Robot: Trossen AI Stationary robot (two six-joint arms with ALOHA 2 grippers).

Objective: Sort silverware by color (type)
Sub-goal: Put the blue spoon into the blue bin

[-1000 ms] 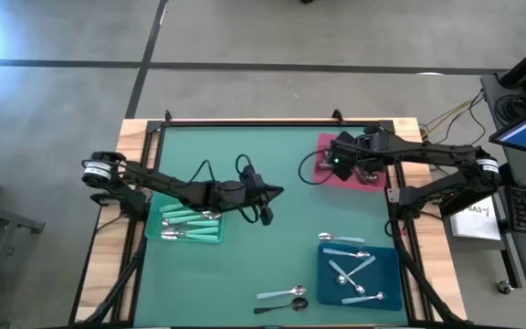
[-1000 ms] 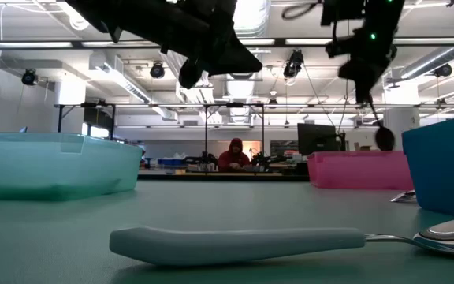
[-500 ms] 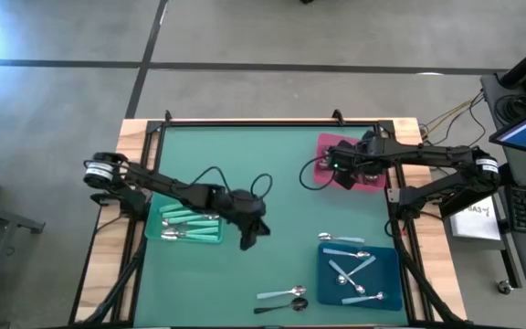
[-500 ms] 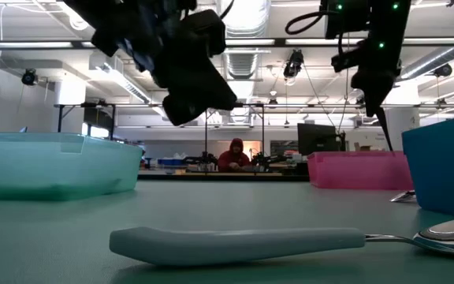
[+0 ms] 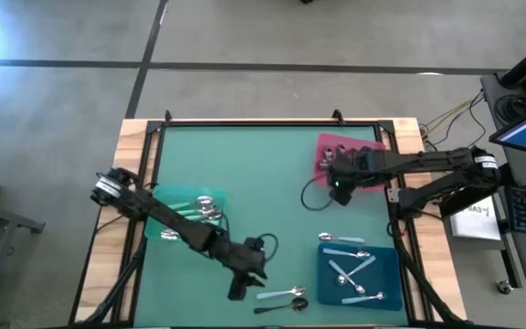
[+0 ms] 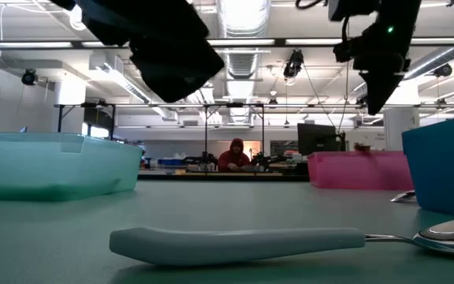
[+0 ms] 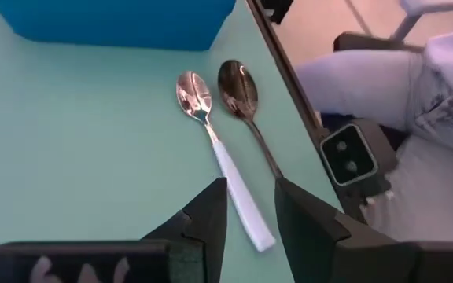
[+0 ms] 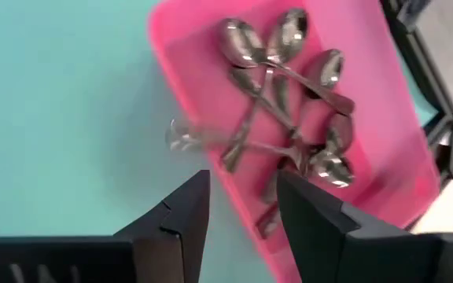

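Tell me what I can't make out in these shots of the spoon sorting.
- Teal tray, high view: the left arm crosses it, hiding some spoons.
- Blurred spoon, right wrist view: whether it rests on the pink tray rim or is falling.
- Blue tray, low view: wall hides contents.
- Dark spoon, left wrist view: handle end behind the left gripper.

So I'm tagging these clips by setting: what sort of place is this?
Probably a robotics lab or workshop: a green work table with sorting trays, exposed ceiling ducts and strip lights overhead, and a person at a bench with monitors behind.
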